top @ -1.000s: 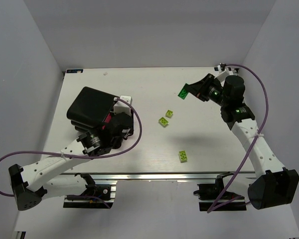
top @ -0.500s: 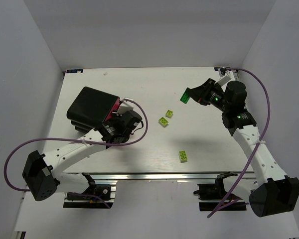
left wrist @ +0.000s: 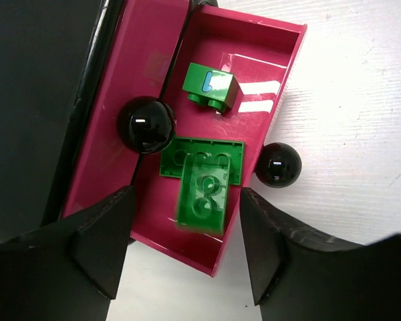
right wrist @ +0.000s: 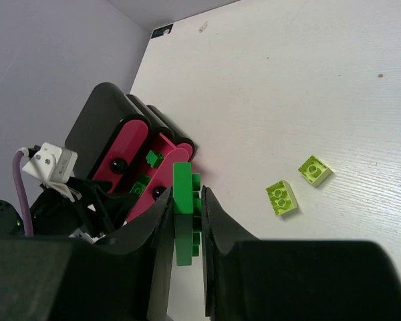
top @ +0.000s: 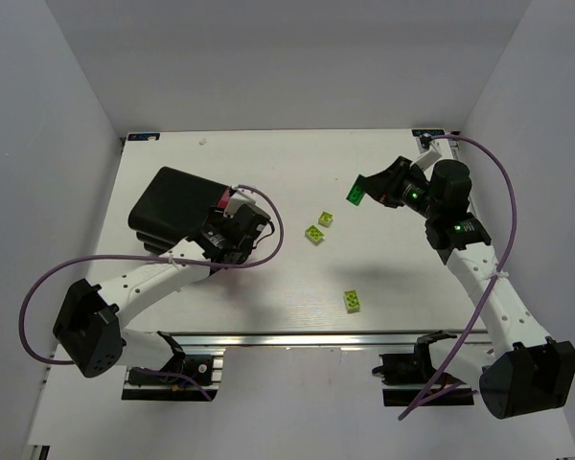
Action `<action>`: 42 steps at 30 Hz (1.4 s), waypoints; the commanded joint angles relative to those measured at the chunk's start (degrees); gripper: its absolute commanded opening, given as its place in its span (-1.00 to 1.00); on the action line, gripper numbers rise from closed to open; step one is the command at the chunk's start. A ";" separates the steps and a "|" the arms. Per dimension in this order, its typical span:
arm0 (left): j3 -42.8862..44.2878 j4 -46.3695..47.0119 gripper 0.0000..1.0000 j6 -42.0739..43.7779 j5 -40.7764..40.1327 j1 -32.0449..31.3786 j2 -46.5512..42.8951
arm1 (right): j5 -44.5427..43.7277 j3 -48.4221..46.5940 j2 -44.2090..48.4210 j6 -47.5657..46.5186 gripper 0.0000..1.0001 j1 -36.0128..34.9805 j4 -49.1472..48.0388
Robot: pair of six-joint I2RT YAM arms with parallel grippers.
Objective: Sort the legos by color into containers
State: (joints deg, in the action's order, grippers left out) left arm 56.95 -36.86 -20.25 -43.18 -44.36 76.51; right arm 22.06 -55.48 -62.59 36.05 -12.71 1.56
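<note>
Right hand hangs above the counter toward 2 o'clock, its fingers closed on a dark green lego held on edge. Left hand hovers at 9 o'clock by the black cabinet, its fingers spread wide and gripping nothing. Below it one magenta drawer stands pulled out, and three dark green legos lie inside, beside a round black knob. Three lime legos rest on the counter: two close together near its centre, one toward 5 o'clock.
</note>
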 commanded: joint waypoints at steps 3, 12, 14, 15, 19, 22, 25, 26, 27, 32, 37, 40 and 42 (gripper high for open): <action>2.20 0.92 0.48 1.09 0.38 0.85 -2.50 | 3.15 -0.33 0.54 -2.39 -1.00 0.06 -2.97; 5.72 1.53 -0.02 1.71 7.03 0.85 -11.46 | 16.15 -1.90 -5.08 -6.42 -1.00 -1.61 -6.39; 6.33 1.44 -0.58 1.18 8.80 0.85 -16.62 | 23.62 -2.96 -9.28 -7.57 -1.00 -3.71 -7.53; 6.25 1.35 -0.74 0.83 10.12 0.85 -18.57 | 24.60 -4.70 -10.79 -8.88 -1.00 -5.81 -7.02; 3.79 -0.49 -0.57 -0.84 9.70 0.85 -29.64 | 24.00 -11.30 -18.61 -15.83 -1.00 -11.62 -2.55; 0.81 -2.16 -0.04 -2.16 9.08 0.85 -38.08 | 20.32 -16.13 -24.59 -17.16 -1.00 -18.12 -1.83; -1.57 -2.77 0.12 -2.60 8.29 0.33 -44.42 | 18.46 -21.83 -33.27 -14.36 -1.00 -22.18 -1.65; -1.66 -3.30 0.14 -2.95 7.94 0.33 -45.39 | 17.84 -23.08 -34.69 -13.13 -1.00 -23.57 -1.65; -1.67 -4.52 0.15 -3.39 7.50 0.33 -46.09 | 17.23 -24.13 -36.10 -12.16 -1.00 -24.81 -1.65; 0.09 -7.17 0.17 -4.36 7.58 -0.20 -46.89 | 10.11 -27.31 -41.65 -4.95 -1.00 -29.12 -5.07; 1.06 -8.23 0.18 -4.53 7.23 -0.20 -47.94 | 5.72 -23.79 -43.67 8.67 -1.00 -30.35 -15.10; 0.88 -8.84 0.18 -4.71 7.14 -0.20 -49.26 | 3.78 -26.59 -46.21 13.33 -1.00 -31.23 -12.65; 0.62 -9.36 0.19 -4.97 6.79 -0.20 -50.05 | 2.38 -30.97 -47.71 13.61 -1.00 -31.67 -9.93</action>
State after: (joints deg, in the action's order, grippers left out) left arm 56.73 -44.64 -24.56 -35.59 -44.38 27.57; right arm 28.38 -80.71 -108.12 43.99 -43.55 -6.98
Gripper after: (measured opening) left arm 0.591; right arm 0.233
